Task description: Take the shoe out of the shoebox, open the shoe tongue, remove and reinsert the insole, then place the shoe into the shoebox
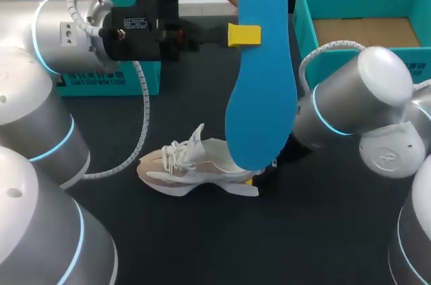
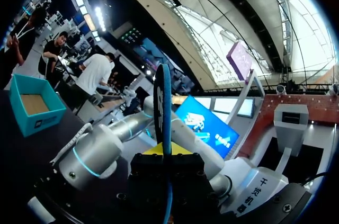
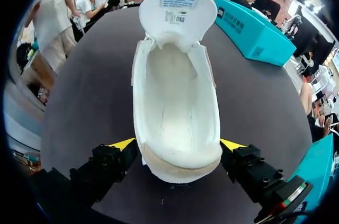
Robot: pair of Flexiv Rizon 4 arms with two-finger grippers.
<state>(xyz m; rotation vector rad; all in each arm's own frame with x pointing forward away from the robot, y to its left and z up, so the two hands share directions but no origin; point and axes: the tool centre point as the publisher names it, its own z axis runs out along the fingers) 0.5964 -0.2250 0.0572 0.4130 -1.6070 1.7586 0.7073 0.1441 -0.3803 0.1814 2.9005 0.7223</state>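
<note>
Left gripper [image 1: 242, 34]: fingers are closed narrow on the blue insole [image 1: 259, 96], pinched across its flat faces near the upper, narrower end. The insole is held upright, clear of the table [image 1: 202, 244], with its broad lower end hanging in front of the shoe's heel region in the head view. In the left wrist view it is seen edge-on and straight between the fingers, with no sag noted. Right gripper [image 3: 177, 150]: fingers are spread wide, and both yellow fingertips [image 3: 125, 144] are open around opposite sides of the heel of the white shoe [image 3: 175, 102]. The shoe is seated on its sole near the middle of the table, toe to the left. The tongue [image 3: 175, 4] is folded forward, the mouth is open and the footbed is bare. An open teal shoebox [image 1: 303, 29] is noted far right, well apart from the shoe. Handling, judged: the insole is taken as light, thin, bendable foam, likely to buckle if pushed end-on, so a hold near the narrow end with the broad end fed in first is preferred. The shoe is taken as light, with a soft upper and a firmer heel. The heel sides are judged the best grip, as the upper would collapse.
</note>
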